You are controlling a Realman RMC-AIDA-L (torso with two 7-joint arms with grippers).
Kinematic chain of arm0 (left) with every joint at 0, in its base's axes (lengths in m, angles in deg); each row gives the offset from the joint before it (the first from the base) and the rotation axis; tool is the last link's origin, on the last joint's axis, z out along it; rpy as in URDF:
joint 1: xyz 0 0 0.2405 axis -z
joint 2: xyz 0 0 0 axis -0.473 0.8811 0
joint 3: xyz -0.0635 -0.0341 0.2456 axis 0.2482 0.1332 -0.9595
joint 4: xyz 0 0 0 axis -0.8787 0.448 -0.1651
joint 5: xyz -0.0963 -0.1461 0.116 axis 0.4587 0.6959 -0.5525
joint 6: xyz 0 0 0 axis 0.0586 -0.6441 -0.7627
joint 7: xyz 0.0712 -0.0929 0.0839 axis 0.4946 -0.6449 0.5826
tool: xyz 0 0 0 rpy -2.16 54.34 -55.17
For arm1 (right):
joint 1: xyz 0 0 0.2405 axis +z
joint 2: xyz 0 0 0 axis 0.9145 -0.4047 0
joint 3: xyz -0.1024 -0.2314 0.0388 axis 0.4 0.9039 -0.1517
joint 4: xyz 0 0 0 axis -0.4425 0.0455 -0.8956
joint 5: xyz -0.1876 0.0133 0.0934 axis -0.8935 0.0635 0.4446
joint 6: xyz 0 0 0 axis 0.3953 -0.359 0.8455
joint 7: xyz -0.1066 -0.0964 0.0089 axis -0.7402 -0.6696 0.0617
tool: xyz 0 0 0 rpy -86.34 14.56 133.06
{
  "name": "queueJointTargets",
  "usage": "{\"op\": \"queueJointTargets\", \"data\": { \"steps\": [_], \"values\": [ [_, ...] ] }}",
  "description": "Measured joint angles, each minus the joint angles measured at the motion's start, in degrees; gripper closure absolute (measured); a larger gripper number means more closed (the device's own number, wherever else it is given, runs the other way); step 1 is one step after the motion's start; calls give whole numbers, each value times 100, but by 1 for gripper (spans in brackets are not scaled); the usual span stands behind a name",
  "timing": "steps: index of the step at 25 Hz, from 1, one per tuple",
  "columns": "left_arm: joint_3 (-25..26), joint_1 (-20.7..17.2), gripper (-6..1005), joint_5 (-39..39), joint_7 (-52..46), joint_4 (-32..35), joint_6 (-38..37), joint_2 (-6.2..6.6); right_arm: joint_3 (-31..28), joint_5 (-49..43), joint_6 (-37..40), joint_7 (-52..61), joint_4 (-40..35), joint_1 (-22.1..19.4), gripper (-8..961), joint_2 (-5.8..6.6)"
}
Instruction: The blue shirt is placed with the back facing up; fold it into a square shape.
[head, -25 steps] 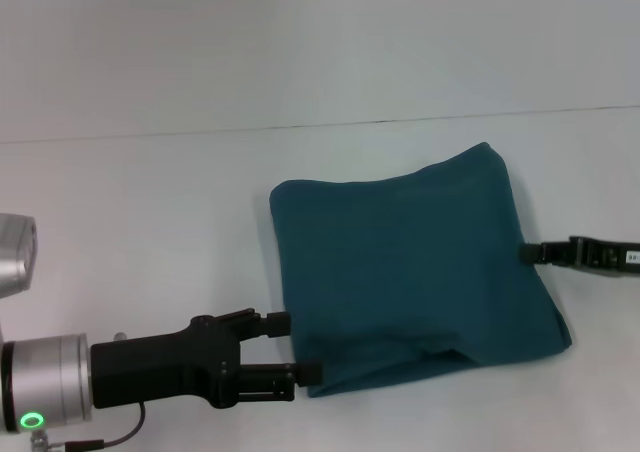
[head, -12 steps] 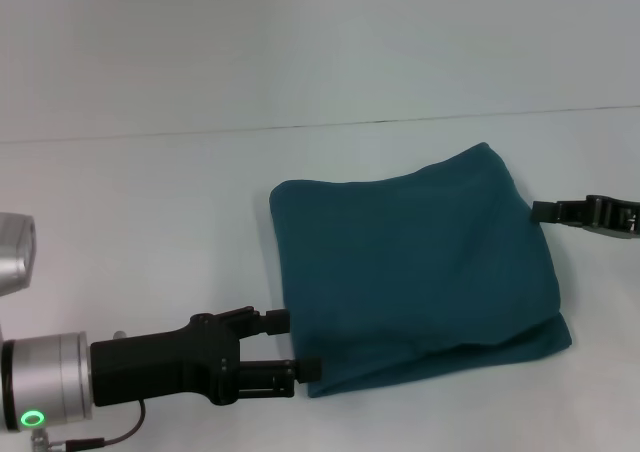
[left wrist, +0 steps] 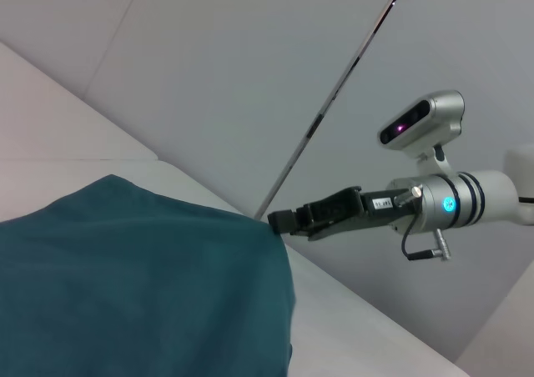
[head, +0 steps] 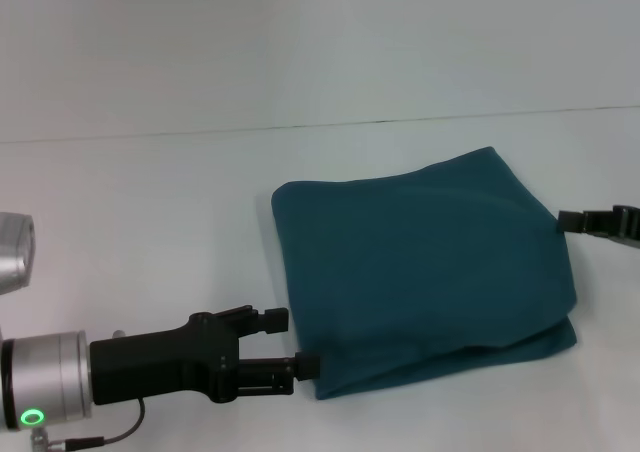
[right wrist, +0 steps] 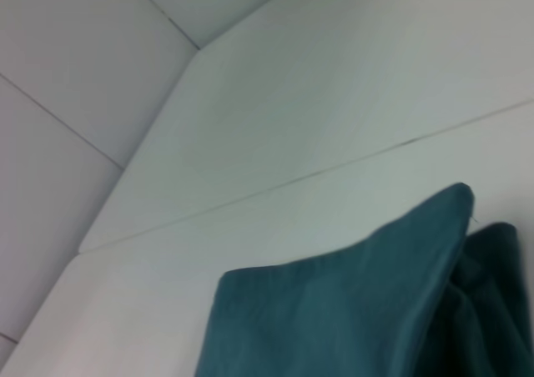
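Nearest, the left gripper [head: 300,344] reaches in from the robot's left, fingers spread apart, one above the other in the head view. The fingertips sit at the shirt's near left corner, held above the fabric; no cloth is seen between them.

The blue shirt [head: 420,267] lies on the white table [head: 150,222], folded into a rough four-sided pad, plain teal surface up. Near edge shows two layers, the lower one protruding slightly at the near right corner. Far right corner is raised into a peak. The left wrist view shows the same pad [left wrist: 133,277] with a rounded fold edge.

Farther right, the right gripper [head: 590,222] is at the frame edge, pinching the shirt's right edge. Its jaws are shut. The left wrist view shows it [left wrist: 279,220] at the shirt's corner.
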Motion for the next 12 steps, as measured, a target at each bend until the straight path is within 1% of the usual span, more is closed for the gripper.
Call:
{"op": "queueJointTargets", "data": {
  "steps": [5, 12],
  "values": [
    [0, 0, 54, 0, -2, 0, 26, 0, 31, -47, -128, 13, 41, -139, 949, 4],
    [-14, 4, 54, 0, -5, 0, 30, 0, 9, -238, -434, 51, 53, -183, 911, -93]
  ]
}}
